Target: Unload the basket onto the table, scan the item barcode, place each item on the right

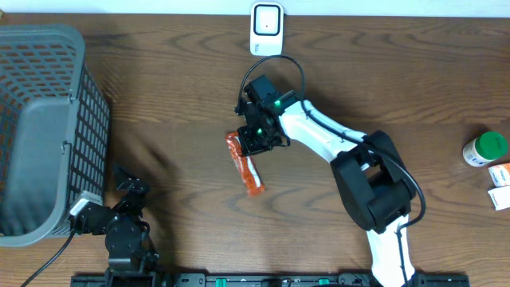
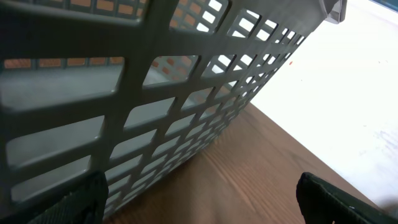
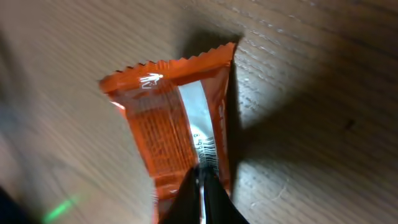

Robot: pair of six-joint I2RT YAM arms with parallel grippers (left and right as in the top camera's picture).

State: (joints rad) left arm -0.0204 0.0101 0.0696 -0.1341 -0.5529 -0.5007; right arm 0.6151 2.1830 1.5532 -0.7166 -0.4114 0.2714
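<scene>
An orange snack packet (image 1: 244,165) lies lengthwise at the table's middle, with my right gripper (image 1: 260,134) shut on its upper end. In the right wrist view the gripper (image 3: 202,177) pinches the packet's (image 3: 163,124) silver back seam, where a strip of barcode (image 3: 208,149) shows just ahead of the fingertips. A dark shadow falls on the wood to the packet's right. The white scanner (image 1: 266,28) stands at the far edge, above the right gripper. My left gripper (image 1: 127,190) rests near the front left, open and empty (image 2: 199,202), its fingers (image 2: 74,199) wide apart.
A grey mesh basket (image 1: 48,127) fills the left side and stands close in front of the left gripper (image 2: 155,93). A green-lidded bottle (image 1: 486,149) and small boxes (image 1: 500,185) sit at the right edge.
</scene>
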